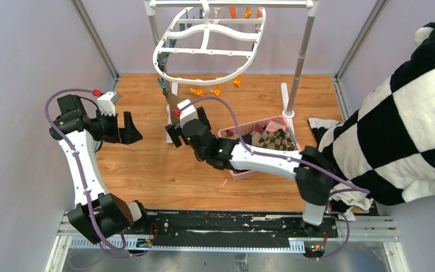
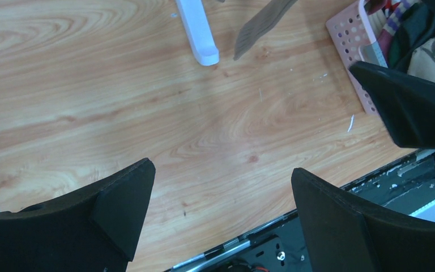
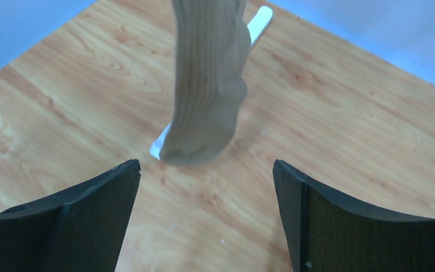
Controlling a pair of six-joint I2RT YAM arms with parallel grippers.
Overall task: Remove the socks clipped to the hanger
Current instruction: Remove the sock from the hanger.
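The white oval hanger (image 1: pixel 209 52) hangs tilted from the rack's top bar, with orange clips along its far edge. One olive-brown ribbed sock (image 1: pixel 170 103) dangles from a teal clip at the hanger's left end. In the right wrist view this sock (image 3: pixel 207 85) hangs just ahead of my right gripper (image 3: pixel 207 170), which is open, and the toe is not between the fingers. My left gripper (image 2: pixel 221 170) is open and empty over bare wood, left of the sock (image 2: pixel 263 25). Several other socks (image 1: pixel 273 139) lie in the pink basket (image 1: pixel 249 124).
The grey pole rack (image 1: pixel 301 56) stands on white feet (image 2: pixel 198 34) at the back. More orange clips (image 1: pixel 215 89) hang from the near edge of the hanger. A large black-and-white checked plush cloth (image 1: pixel 408 124) fills the right side. The pink basket (image 2: pixel 348 34) sits right of centre.
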